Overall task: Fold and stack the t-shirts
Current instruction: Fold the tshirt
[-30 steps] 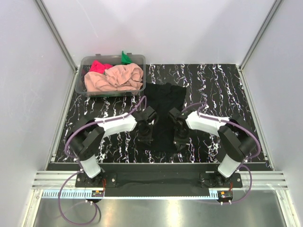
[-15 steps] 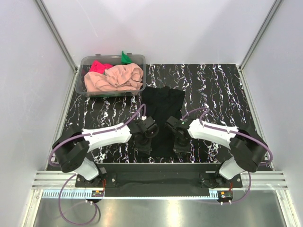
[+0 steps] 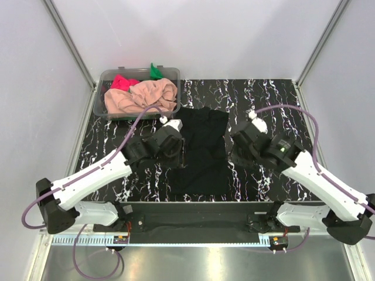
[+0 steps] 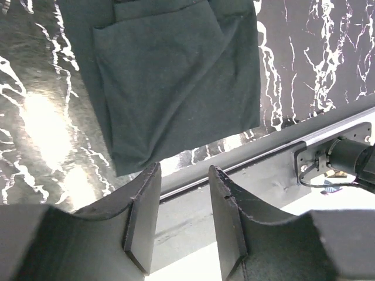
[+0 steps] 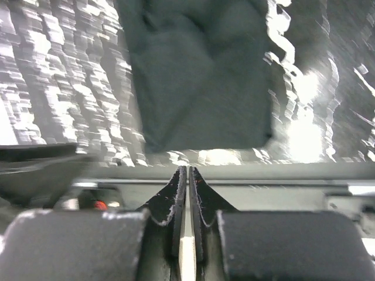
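**Operator:** How do your claws stand?

**Robot:** My left claw (image 4: 183,175) is partly open, with nothing between its fingers. My right claw (image 5: 186,171) is pressed almost together, with only a thin slit between the pads, and it grips nothing.

**Operator:** Where is the shirt?

**Robot:** The large black cloth t-shirt (image 3: 199,149) lies folded in layers in the middle of the black, white-veined marble-look table (image 3: 275,105). Its lower edge is near the table's near edge. From above, my left claw sits at its left edge and my right claw at its right edge. My right wrist view is blurred.

**Operator:** And the rest?

**Robot:** The crumpled peach-pink cloth t-shirt (image 3: 140,96) fills most of the clear plastic tub (image 3: 102,88) at the far left of the table. The bright pink-red cloth t-shirt (image 3: 122,82) is bunched behind it, and the green cloth t-shirt (image 3: 155,71) pokes up at the tub's far rim.
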Controlling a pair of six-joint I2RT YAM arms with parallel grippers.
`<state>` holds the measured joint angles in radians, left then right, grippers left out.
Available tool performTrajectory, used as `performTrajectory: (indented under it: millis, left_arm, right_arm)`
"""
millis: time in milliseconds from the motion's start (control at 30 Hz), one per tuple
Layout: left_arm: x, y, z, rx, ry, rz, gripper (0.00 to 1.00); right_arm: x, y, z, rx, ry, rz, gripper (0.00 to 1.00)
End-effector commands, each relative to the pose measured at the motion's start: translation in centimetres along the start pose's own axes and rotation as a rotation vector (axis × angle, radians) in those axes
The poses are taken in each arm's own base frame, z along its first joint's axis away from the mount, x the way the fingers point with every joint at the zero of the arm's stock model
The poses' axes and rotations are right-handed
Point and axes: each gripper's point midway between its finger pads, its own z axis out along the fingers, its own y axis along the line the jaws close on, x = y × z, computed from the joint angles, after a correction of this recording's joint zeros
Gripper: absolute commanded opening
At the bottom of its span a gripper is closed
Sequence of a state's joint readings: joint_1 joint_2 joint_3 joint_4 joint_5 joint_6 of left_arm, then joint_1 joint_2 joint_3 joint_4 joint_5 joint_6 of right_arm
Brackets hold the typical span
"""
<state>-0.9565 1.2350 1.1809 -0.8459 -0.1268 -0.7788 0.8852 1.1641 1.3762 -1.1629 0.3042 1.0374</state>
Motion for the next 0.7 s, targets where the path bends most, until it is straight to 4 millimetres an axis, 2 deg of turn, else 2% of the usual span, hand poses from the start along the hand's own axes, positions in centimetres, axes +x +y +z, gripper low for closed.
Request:
performTrajectory:
  millis: [0, 33, 100, 133, 167, 200, 233, 267, 300, 333, 400, 433, 467, 500, 533, 567, 667]
  left_arm:
    - [1.2, 2.0, 0.9, -0.067, 0.043, 0.048, 0.41]
    - [1.9, 2.5, 1.7, -0.083, 0.071, 0.052, 0.41]
    - [2.1, 1.7, 2.3, -0.047, 0.097, 0.052, 0.42]
    - [1.3, 1.1, 2.5, -0.026, 0.078, 0.037, 0.43]
    - [0.9, 0.9, 2.9, -0.014, 0.070, 0.020, 0.56]
    - [0.8, 0.1, 3.1, 0.039, 0.082, -0.002, 0.61]
    - [-0.6, -0.5, 3.9, 0.104, 0.058, -0.067, 0.61]
    - [-1.0, -0.6, 4.5, 0.128, 0.062, -0.107, 0.61]
    - [-1.4, -1.0, 4.7, 0.163, 0.075, -0.147, 0.61]
    - [-3.4, -1.0, 4.7, 0.171, 0.031, -0.171, 0.61]
    - [-5.1, -0.2, 5.7, 0.105, -0.002, -0.132, 0.61]
    - [-5.7, 0.1, 5.8, 0.075, -0.001, -0.127, 0.61]
    - [-6.4, -0.1, 6.8, 0.065, 0.019, -0.131, 0.61]
    - [-7.1, 0.3, 7.2, 0.067, 0.036, -0.173, 0.61]
    - [-7.6, 0.2, 7.7, 0.088, 0.047, -0.194, 0.59]
    - [-7.9, 0.0, 8.7, 0.091, 0.070, -0.208, 0.59]
    - [-9.6, 0.1, 9.6, 0.074, 0.043, -0.199, 0.59]
  right_arm:
    - [4.5, -4.8, 3.4, 0.198, 0.117, -0.030, 0.11]
    - [4.5, -4.2, 4.2, 0.164, 0.104, -0.020, 0.11]
    - [4.2, -4.0, 4.7, 0.158, 0.088, -0.058, 0.15]
    - [3.5, -3.2, 4.7, 0.135, 0.061, -0.072, 0.16]
    - [2.4, -2.1, 4.3, 0.098, 0.036, -0.122, 0.18]
    - [1.4, -1.5, 4.4, 0.081, 0.010, -0.135, 0.19]
    - [0.8, -1.3, 4.4, 0.077, 0.010, -0.151, 0.19]
    - [0.0, -0.9, 4.6, 0.074, 0.017, -0.192, 0.21]
    - [-1.9, -1.6, 5.3, 0.094, 0.014, -0.151, 0.21]
    - [-1.7, -1.1, 5.7, 0.053, 0.084, -0.138, 0.21]
    - [-4.3, -0.1, 6.1, -0.027, 0.048, -0.155, 0.23]
    - [-5.6, -0.8, 6.9, -0.012, 0.026, -0.197, 0.24]
    - [-6.1, -1.2, 7.7, 0.008, 0.014, -0.223, 0.25]
    - [-6.4, -1.7, 8.6, 0.033, 0.025, -0.238, 0.25]
    - [-6.6, -2.8, 10.8, 0.060, 0.098, -0.221, 0.25]
    - [-6.4, -3.3, 11.8, 0.064, 0.143, -0.204, 0.25]
    - [-7.0, -3.1, 13.4, 0.042, 0.150, -0.231, 0.25]
